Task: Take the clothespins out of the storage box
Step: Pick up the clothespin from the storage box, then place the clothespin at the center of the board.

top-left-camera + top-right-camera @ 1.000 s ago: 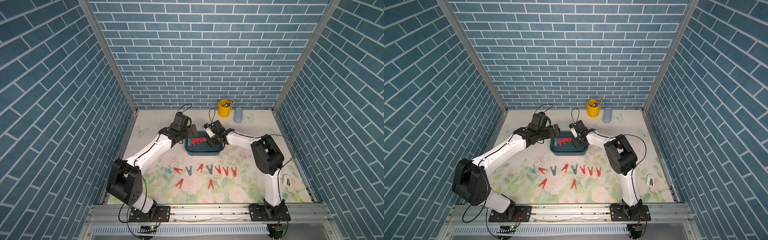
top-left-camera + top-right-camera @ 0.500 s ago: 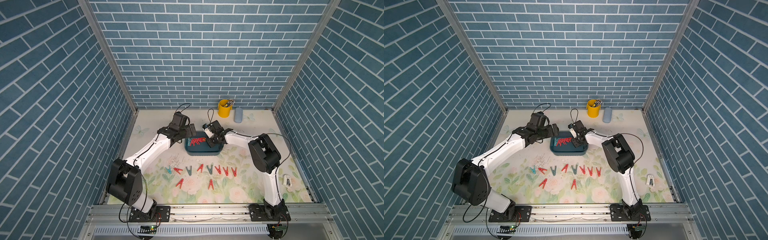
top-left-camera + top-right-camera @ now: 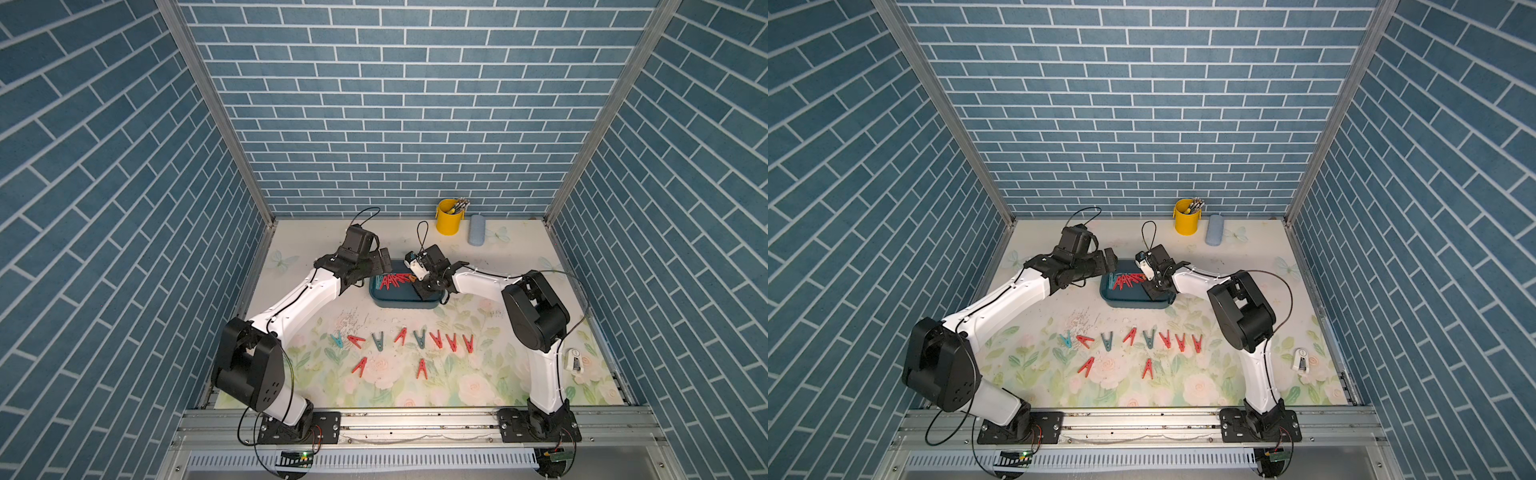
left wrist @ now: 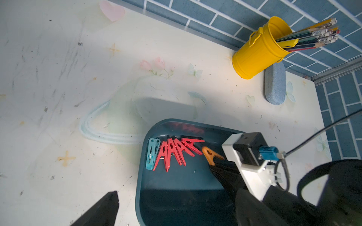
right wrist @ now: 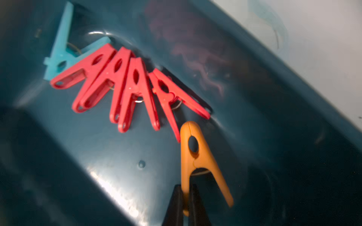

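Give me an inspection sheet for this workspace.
Surface: flowered mat, scuffed near the box.
Job's things: teal box holds one teal peg and several red pegs; ten pegs lie on the mat.
Clutter: yellow bucket of pencils, grey-blue case, small white gadget.
Claws: left claw open by the box; right claw shut on the orange peg inside it.
Cables: a black cable loops off each wrist.
Surroundings: blue brick walls, metal rail in front.

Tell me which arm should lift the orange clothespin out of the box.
Right: the right pincer is shut on the orange clothespin inside the storage box; the left pincer is open and empty.
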You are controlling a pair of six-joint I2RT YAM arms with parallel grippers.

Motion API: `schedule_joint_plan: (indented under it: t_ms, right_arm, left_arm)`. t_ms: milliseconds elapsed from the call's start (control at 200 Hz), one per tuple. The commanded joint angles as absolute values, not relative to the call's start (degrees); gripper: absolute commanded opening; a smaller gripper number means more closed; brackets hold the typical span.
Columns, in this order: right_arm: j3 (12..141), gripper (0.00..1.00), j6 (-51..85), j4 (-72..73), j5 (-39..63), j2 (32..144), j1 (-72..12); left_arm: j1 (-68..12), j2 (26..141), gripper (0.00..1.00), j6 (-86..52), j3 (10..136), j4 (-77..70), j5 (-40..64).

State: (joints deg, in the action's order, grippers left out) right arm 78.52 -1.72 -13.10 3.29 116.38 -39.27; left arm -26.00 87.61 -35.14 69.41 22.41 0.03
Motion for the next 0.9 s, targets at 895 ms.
schedule_joint_plan:
  t_ms: [895]
  right_arm:
    - [51.4, 0.02, 35.4, -14.9, -6.5, 80.3, -52.1]
  left_arm:
    - [-25.7, 78.2, 0.99, -29.2, 64.0, 23.0, 5.9]
